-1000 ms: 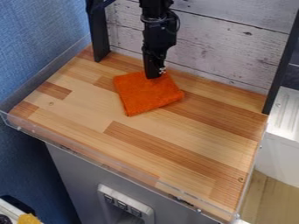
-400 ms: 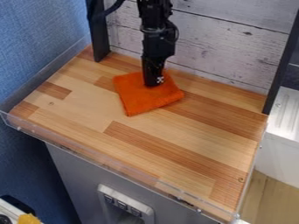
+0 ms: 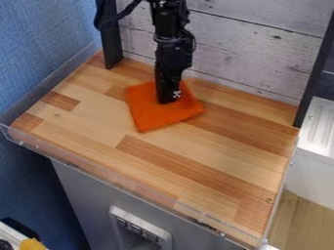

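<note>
The black gripper hangs down from the top edge of the camera view, its tip over the upper middle of an orange cloth. The tip looks to be touching the cloth, and it hides part of the cloth's upper area. The cloth lies flat and roughly square on the wooden counter, a little above the counter's middle, with one corner pointing toward the front.
White wooden boards stand behind the counter, with a black post at the left and another at the right. A clear low rim runs along the front edge. A blue wall is at left.
The gripper has come forward and down the view across the cloth. Between the last two frames the cloth has shifted slightly toward the front left.
</note>
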`<state>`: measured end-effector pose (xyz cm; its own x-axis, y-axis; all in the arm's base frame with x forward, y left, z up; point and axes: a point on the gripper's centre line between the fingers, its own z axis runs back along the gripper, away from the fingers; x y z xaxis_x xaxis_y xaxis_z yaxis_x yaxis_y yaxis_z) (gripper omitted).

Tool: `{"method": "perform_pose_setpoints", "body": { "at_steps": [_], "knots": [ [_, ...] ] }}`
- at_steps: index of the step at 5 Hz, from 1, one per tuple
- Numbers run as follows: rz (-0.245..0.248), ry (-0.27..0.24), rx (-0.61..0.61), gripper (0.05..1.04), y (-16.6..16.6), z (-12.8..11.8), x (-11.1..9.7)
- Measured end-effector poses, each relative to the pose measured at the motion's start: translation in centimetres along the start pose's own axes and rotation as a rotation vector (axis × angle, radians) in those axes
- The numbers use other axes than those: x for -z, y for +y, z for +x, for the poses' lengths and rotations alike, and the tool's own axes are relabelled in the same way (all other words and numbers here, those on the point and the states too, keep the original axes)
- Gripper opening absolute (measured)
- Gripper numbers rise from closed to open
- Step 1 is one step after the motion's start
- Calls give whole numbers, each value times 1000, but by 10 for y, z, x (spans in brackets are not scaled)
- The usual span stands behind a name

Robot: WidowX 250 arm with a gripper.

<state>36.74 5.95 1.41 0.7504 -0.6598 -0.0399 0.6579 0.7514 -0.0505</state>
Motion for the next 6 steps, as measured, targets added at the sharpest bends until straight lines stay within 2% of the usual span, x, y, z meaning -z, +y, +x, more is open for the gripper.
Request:
{"method": "perform_pose_setpoints", "body": {
  "at_steps": [2,3,4,5,6],
  "knots": [
    [24,14,-250,82,-1,-14,1],
    [49,19,-379,231,-1,-18,-13],
    [80,9,-510,485,-3,-20,-28],
    [97,-5,-589,786,-11,-12,-40],
    [96,-15,-661,995,-16,-2,-51]
  ]
}}
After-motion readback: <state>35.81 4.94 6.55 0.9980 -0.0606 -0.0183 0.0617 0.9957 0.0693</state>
